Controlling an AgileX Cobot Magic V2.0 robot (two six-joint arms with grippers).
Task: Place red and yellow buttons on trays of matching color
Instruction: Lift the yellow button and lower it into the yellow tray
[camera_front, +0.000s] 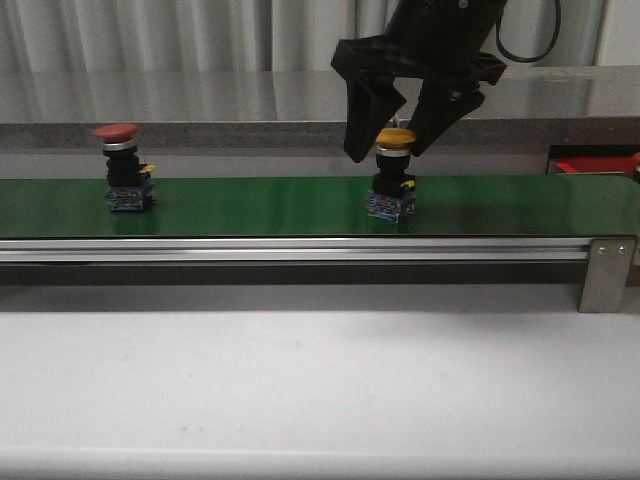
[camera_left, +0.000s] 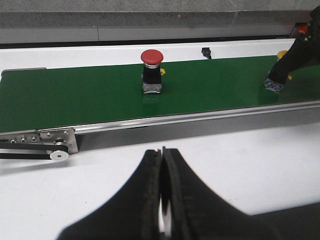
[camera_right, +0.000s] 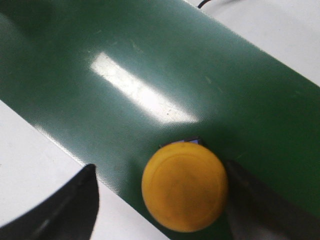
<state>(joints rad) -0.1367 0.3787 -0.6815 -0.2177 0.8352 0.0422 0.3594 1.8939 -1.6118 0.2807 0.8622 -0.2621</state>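
Nearest, the left end effector (camera_left: 161, 200) hangs over the white table (camera_front: 300, 380), fingers pressed together. Beyond it, the red button (camera_front: 124, 166) stands on the green belt (camera_front: 260, 205). The right end effector (camera_front: 390, 128) straddles the yellow button (camera_front: 394, 172), fingers apart.

Pale pleated curtain (camera_front: 200, 35) behind a grey counter (camera_front: 200, 100)

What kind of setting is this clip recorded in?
Probably a lab mock-up of a factory sorting line: a green conveyor belt in a metal frame carries a red mushroom-head push button and a yellow mushroom-head push button, with the open right gripper around the yellow one.
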